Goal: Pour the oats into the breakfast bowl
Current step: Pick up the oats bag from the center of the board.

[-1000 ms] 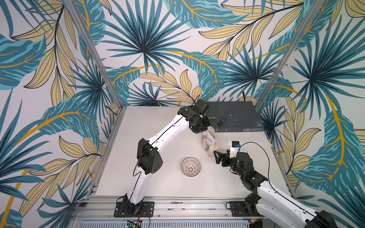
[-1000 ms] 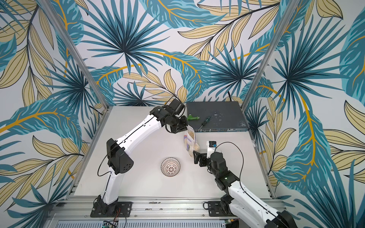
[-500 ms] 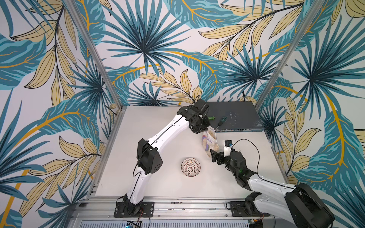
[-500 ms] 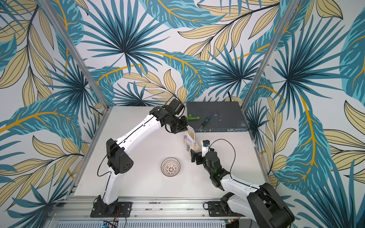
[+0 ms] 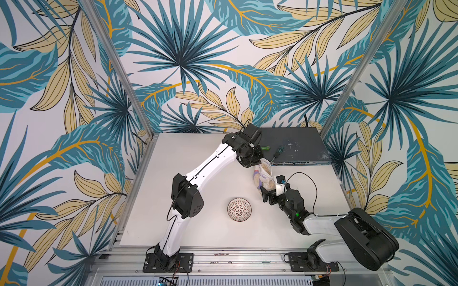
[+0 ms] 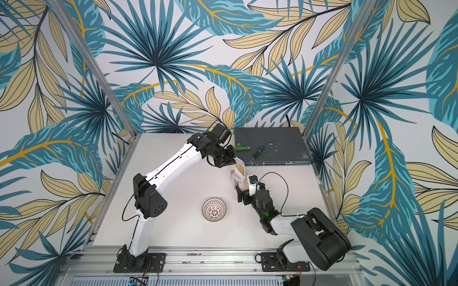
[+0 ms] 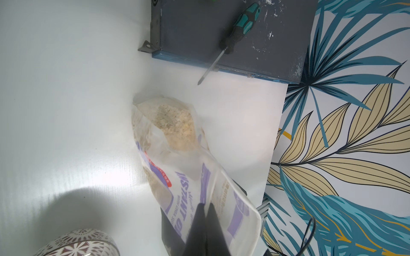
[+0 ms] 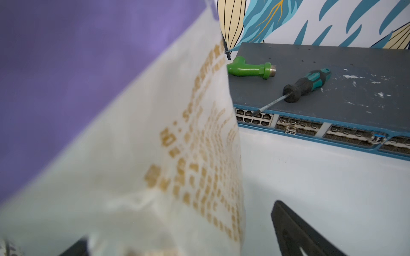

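The left pincer (image 7: 205,205) is pinched narrow on the top edge of the oats bag (image 5: 264,175), which hangs from it on a slant. The right pincer (image 6: 244,192) stands wide, with the lower part of the bag between its jaws. In the right wrist view one finger (image 8: 288,221) is clear of the plastic; the other is mostly hidden behind the bag. Whether the base of the bag touches the bench (image 5: 198,222) cannot be told.

The bag is clear, crinkly plastic with purple-and-white print. Pale beige flakes are heaped in its lower end (image 7: 177,128).

Just behind the bag runs the front edge of a dark network switch (image 5: 297,146). A screwdriver (image 8: 306,85) lies on top of it with its tip overhanging that edge, and a green pipe fitting (image 8: 248,69) lies beside it. The wall closes in near the right arm.

The bowl (image 5: 239,209), white with a dark lattice and a star at its centre, stands upright nearer the front of the bench. It is apart from the bag and both pincers, with bare bench all round it.
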Controlling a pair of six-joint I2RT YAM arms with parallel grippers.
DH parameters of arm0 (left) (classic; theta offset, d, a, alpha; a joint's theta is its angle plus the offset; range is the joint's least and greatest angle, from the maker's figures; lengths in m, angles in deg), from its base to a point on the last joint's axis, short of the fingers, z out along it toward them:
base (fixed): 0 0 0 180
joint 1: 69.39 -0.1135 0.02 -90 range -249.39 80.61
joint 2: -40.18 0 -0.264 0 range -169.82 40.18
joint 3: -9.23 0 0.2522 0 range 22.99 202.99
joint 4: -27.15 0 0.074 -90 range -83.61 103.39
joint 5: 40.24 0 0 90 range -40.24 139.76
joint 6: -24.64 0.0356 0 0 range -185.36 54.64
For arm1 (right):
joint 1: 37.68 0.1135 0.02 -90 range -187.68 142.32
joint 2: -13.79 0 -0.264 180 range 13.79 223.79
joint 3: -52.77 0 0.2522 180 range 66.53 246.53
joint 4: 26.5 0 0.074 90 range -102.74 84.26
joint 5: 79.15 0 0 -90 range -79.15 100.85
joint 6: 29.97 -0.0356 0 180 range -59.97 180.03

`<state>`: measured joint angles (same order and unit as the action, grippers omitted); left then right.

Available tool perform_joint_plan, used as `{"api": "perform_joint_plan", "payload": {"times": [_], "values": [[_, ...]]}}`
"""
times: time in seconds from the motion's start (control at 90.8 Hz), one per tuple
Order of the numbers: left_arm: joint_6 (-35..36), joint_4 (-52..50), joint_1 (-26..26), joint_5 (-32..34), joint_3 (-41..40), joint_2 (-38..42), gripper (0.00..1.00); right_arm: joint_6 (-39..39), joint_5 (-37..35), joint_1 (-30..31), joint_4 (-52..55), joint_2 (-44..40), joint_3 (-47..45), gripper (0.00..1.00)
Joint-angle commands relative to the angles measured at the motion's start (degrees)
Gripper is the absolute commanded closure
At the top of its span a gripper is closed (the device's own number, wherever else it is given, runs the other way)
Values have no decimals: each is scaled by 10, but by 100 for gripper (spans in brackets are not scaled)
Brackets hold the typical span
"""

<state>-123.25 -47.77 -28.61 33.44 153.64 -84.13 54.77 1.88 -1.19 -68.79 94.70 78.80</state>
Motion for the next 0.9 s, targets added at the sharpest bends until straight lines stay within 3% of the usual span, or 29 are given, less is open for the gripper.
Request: {"api": "perform_joint_plan", "payload": {"times": [0.0, 0.419, 0.551, 0.804, 0.892], "values": [[-6, 14, -3, -16, 9, 31, 100, 24, -5, 1, -54, 29, -1, 0], [-17, 12, -3, -32, 10, 30, 100, 42, 2, 1, -182, 146, 12, 0], [-17, 8, -3, -31, 11, 32, 100, 52, -14, 1, -208, 143, 6, 6], [-14, 2, -4, -23, 28, 32, 100, 61, 10, 2, -158, 64, 1, 42], [-11, -1, -8, -22, 32, 34, 100, 73, 9, 2, -92, 0, -2, 67]]}}
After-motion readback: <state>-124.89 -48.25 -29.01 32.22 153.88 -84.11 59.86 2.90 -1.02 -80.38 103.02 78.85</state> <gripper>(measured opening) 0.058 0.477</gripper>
